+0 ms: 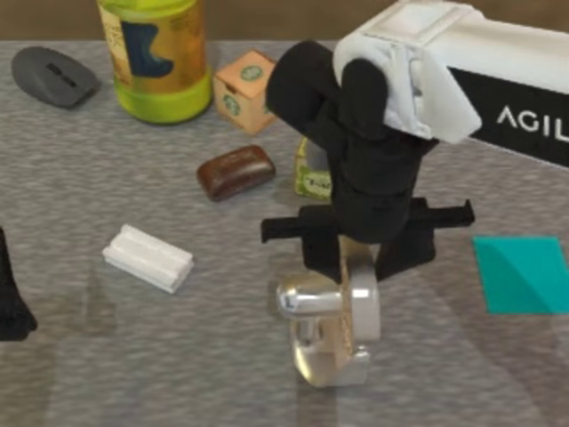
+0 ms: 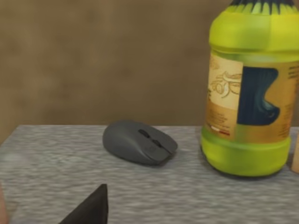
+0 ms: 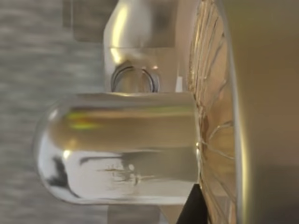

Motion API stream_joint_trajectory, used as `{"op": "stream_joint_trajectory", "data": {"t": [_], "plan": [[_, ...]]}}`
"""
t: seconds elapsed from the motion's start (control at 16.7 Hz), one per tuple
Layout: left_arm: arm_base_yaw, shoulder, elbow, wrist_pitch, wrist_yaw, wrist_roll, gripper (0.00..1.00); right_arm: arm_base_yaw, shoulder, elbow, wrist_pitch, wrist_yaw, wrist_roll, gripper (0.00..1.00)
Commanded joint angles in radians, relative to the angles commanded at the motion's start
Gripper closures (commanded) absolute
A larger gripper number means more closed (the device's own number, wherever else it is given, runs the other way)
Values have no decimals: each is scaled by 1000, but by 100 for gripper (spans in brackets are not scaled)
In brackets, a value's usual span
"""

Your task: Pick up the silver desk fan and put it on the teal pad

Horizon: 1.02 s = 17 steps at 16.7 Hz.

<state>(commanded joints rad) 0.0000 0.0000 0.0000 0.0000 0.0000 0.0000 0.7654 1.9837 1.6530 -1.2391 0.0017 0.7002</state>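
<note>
The silver desk fan (image 1: 327,307) stands front of centre, its chrome hub (image 3: 121,149) pointing left and its flat base (image 1: 333,363) nearest the front edge. My right gripper (image 1: 359,265) comes down from above onto the top of the round disc (image 3: 212,116). One dark fingertip (image 3: 191,207) rests against the disc's hub-side face; the other finger is visible on the disc's far side. The teal pad (image 1: 523,274) lies flat at the right edge, apart from the fan. My left gripper (image 1: 11,307) is parked at the left edge, with one fingertip (image 2: 93,207) showing.
A grey mouse (image 1: 53,76) and a large yellow-green bottle (image 1: 156,58) stand at the back left. Near them are a tan box (image 1: 244,89), a brown oval bar (image 1: 236,171) and a small yellow box (image 1: 311,173) half under my right arm. A white block (image 1: 148,258) lies left of the fan.
</note>
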Motion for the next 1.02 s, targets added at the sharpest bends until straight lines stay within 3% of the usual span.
{"op": "stream_joint_trajectory", "data": {"t": [0.54, 1.02], "plan": [[0, 0, 0, 0, 0, 0, 0, 6, 2, 192, -190, 0, 0, 100], [0, 0, 0, 0, 0, 0, 0, -39, -10, 180, -198, -1, 70, 100]]}}
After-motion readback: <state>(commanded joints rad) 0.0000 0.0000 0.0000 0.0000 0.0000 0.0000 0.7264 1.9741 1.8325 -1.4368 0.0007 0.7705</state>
